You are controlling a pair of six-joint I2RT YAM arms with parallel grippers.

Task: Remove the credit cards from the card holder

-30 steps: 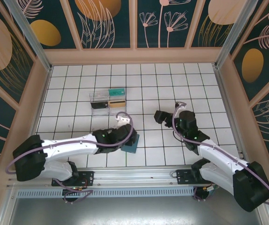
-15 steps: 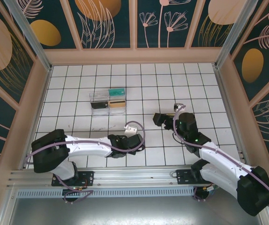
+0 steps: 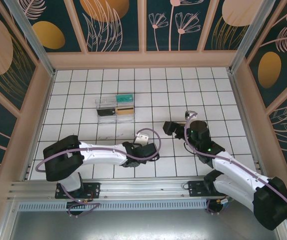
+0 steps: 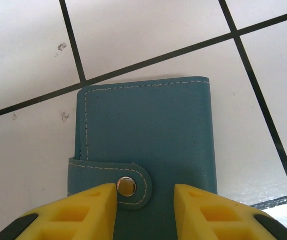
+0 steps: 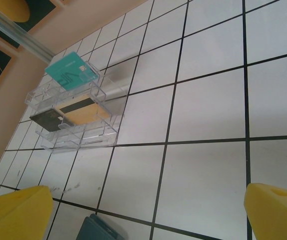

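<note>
L arm lies low across the near tiles in the top view, wrist bent over the card holder (image 4: 146,145), which sits flat on the white tiled floor (image 3: 183,95) w/ its flap snapped closed. In the L wrist view the left gripper (image 4: 146,207) has its yellow fingers (image 4: 91,210) either side of the strap w/ the metal snap (image 4: 127,187), partly parted over the holder's near edge; can't tell if the pads actually press the leather or just hang over it. Holder is slate-blue w/ pale stitching, one corner close to a black grout line. R arm reaches in from the near right, right gripper (image 5: 148,210) spread wide, holding nothing, yellow fingertips (image 5: 13,212) at both lower corners of its wrist view & a dark corner of the holder at the bottom edge between them. Further back, well apart from both arms, a clear plastic box (image 3: 114,108) holds the credit cards (image 5: 76,107): teal one on the far tier, orange-tan w/ dark stripe & a black one on the tier nearer.
</note>
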